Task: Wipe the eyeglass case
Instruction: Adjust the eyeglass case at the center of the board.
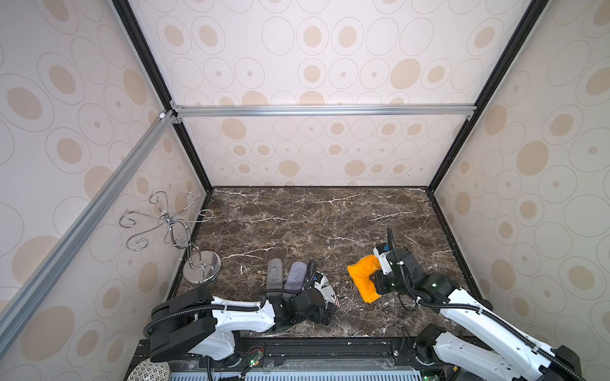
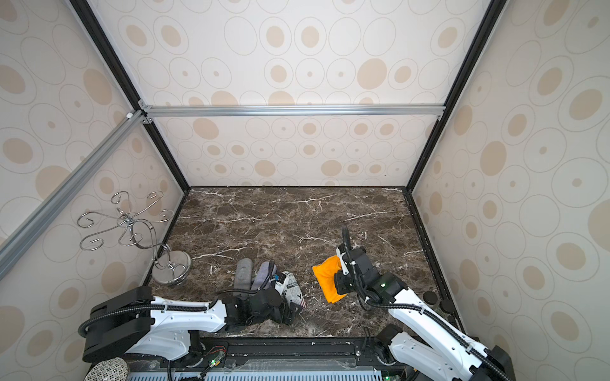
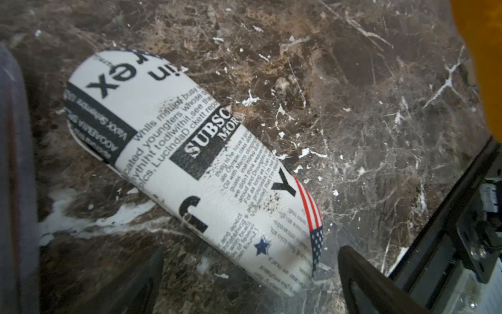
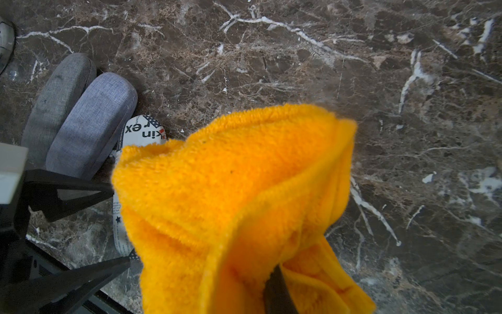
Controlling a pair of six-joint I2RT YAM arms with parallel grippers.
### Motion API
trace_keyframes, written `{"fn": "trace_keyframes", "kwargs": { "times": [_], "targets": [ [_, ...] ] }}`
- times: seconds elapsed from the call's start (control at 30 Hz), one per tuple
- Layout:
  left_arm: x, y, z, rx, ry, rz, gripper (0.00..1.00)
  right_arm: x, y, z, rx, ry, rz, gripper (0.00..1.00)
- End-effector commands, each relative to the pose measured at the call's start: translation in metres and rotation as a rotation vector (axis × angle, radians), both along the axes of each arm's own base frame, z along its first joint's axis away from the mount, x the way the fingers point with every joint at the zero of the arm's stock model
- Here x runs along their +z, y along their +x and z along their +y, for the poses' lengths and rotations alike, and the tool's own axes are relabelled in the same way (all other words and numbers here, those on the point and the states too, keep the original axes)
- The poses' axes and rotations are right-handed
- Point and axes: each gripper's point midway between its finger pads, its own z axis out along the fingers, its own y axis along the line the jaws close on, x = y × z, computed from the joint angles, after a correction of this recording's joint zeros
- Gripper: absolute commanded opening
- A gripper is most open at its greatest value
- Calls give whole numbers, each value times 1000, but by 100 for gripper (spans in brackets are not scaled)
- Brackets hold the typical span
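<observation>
The eyeglass case (image 3: 190,163), white with newsprint lettering and a flag stripe, lies flat on the marble table near the front, seen in both top views (image 1: 326,288) (image 2: 292,287). My left gripper (image 3: 251,252) is open, with one finger on each side of the case's near end and a gap to both. From the right wrist view the left gripper (image 4: 121,225) straddles the case (image 4: 141,130). To the right, my right gripper (image 1: 376,278) (image 4: 271,285) is shut on an orange fluffy cloth (image 1: 363,278) (image 4: 231,190). The cloth hangs above the table, apart from the case.
Two grey fabric cases (image 1: 275,272) (image 1: 295,275) lie side by side just left of the newsprint case. A chrome hook stand (image 1: 171,227) stands on its round base (image 1: 201,267) at the left wall. The enclosure walls close in three sides.
</observation>
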Motion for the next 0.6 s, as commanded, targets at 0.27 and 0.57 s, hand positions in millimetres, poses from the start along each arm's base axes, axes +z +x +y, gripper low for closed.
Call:
{"fn": "trace_keyframes", "kwargs": {
  "times": [0.27,0.57],
  "targets": [
    [2,15,-21,52,38,-11,96,-5,-1,-3,-17,-4,0,5],
    [4,35,-37,75,51,-51,87,-5,-3,-5,-24,-6,-2,5]
  ]
}}
